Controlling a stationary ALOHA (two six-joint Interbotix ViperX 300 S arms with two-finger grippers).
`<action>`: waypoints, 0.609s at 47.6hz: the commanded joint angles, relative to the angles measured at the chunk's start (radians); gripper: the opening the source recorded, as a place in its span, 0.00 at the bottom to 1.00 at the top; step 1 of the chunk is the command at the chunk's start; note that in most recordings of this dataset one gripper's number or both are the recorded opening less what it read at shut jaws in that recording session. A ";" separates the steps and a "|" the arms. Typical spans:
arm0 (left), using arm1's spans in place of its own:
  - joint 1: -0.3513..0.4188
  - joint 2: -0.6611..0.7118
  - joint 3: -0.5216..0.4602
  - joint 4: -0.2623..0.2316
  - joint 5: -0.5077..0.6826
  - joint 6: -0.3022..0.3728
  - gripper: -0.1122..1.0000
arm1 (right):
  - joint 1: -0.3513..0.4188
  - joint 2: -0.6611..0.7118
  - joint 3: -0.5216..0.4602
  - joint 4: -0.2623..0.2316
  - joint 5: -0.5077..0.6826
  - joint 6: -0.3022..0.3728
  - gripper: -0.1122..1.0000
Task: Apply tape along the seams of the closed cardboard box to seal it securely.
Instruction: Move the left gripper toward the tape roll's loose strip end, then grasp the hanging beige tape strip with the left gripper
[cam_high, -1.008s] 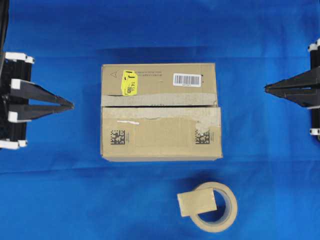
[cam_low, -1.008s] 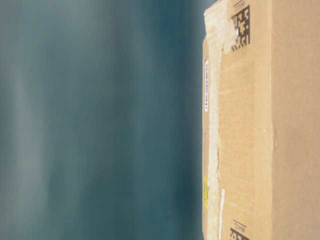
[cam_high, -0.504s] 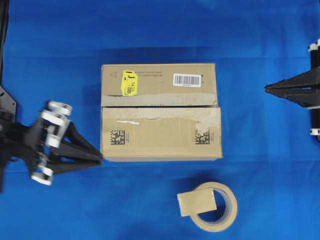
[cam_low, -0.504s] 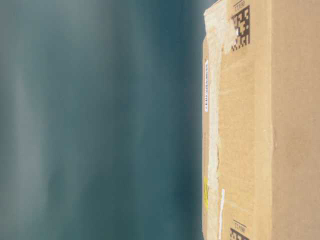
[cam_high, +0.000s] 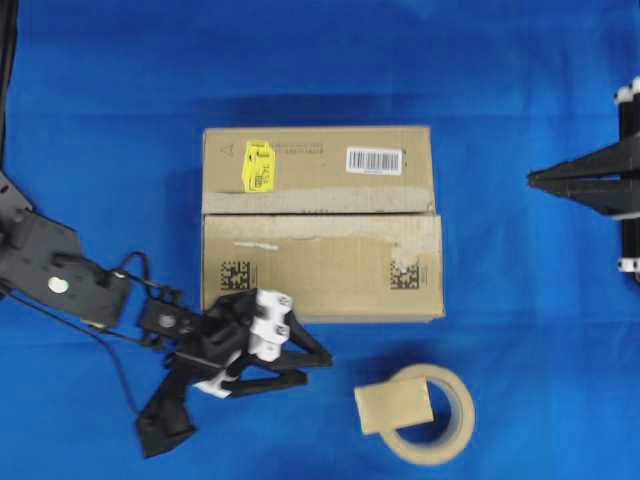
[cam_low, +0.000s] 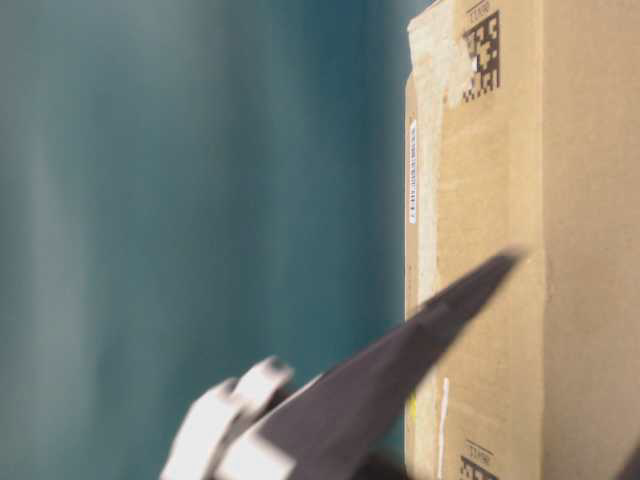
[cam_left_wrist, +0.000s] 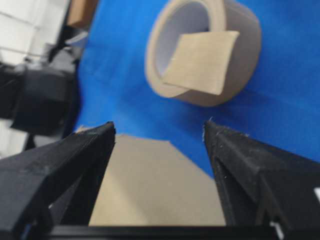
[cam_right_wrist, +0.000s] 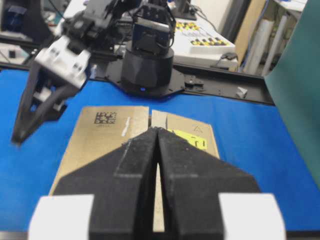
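**Left gripper spread near the roll; box untouched**

The cardboard box (cam_high: 320, 223) is being shown by the overhead view at the middle of the blue table (cam_high: 120, 120), its seams (cam_high: 320, 213) running across the top. The left gripper (cam_high: 318, 368) is moving with jaws spread just off the box's front edge, empty. The tape (cam_high: 393, 406) is lying across the tape roll (cam_high: 448, 442) near the table's front edge (seen more closely in the left wrist view). The right gripper (cam_high: 532, 180) is being kept pressed together at the right edge; its wrist view too is showing the closed fingers (cam_right_wrist: 130, 165).
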 joint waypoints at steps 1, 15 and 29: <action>-0.009 0.040 -0.058 0.000 0.002 0.021 0.71 | 0.002 0.006 -0.028 -0.002 -0.006 0.002 0.12; -0.017 0.164 -0.127 0.000 -0.006 0.138 0.71 | 0.002 0.008 -0.028 -0.002 -0.006 0.002 0.12; -0.018 0.225 -0.189 -0.002 -0.011 0.204 0.70 | 0.003 0.017 -0.023 -0.003 -0.006 0.002 0.12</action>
